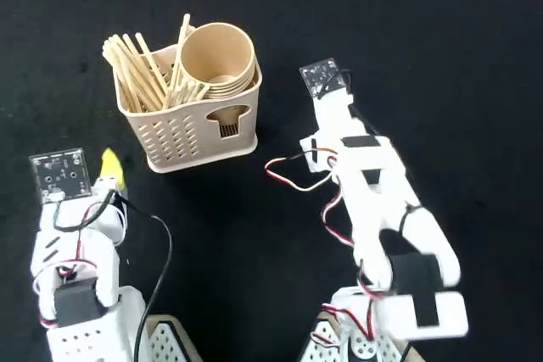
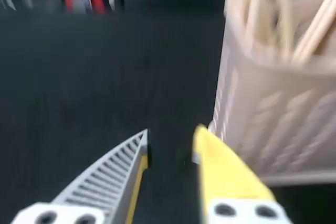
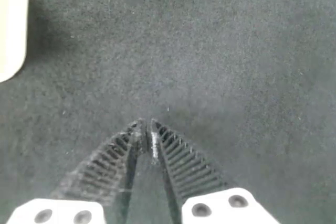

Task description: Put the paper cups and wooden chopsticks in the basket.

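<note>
On the far left part of the black table (image 1: pixel 441 57) stands the pale slotted basket (image 1: pixel 191 137), upright. A nested stack of paper cups (image 1: pixel 216 57) sits in its right-hand side, and a bundle of wooden chopsticks (image 1: pixel 136 69) leans in its left-hand side, their ends sticking out above the rim. The left gripper (image 2: pixel 171 136) hangs well above the cloth just beside the basket's near left corner, without touching it. Its grey finger and yellow finger (image 2: pixel 226 174) are parted by a narrow gap with nothing between them. The right gripper (image 3: pixel 147 125) is over bare cloth to the right of the basket, near it but apart. Its two ribbed fingers are pressed together at the tips and hold nothing. In the high view the right arm (image 1: pixel 377 201) stretches from the near edge toward the basket's right side, with red and white wires (image 1: pixel 293 177) looping beside it.
</note>
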Robot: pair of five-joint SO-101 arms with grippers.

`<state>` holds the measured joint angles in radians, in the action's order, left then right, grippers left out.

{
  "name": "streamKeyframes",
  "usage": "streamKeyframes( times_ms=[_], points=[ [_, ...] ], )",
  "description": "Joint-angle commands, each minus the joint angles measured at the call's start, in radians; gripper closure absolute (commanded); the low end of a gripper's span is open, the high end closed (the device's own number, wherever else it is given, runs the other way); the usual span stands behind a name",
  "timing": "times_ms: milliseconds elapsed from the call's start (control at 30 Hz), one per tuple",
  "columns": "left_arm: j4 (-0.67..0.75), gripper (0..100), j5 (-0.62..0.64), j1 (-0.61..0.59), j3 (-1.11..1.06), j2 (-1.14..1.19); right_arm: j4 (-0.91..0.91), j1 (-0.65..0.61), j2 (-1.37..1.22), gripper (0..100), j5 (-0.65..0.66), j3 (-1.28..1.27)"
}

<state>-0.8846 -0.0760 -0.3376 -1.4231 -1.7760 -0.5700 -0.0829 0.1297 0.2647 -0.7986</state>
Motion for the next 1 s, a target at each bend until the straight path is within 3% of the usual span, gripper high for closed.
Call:
streamKeyframes(
  times_ms=[0, 300, 633, 767, 967],
  points=[
    [0.023, 97, -0.035, 0.005, -0.099, -0.046, -0.038, -0.006, 0.14, 98.7, 0.009, -0.064],
    [0.014, 97, -0.169, -0.005, -0.277, -0.043, 0.106, -0.008, 0.636, 98.7, 0.009, -0.479],
    [-0.196, 97, -0.213, -0.004, -0.277, -0.044, 0.097, 0.006, 1.228, 98.7, 0.006, -0.898],
    [-0.238, 97, -0.213, -0.005, -0.277, -0.044, -0.097, 0.071, 1.399, 98.7, 0.002, -0.897],
    [-0.244, 97, -0.213, -0.024, -0.277, -0.043, -0.523, 0.069, 1.635, 98.7, 0.002, -0.892]
  ],
)
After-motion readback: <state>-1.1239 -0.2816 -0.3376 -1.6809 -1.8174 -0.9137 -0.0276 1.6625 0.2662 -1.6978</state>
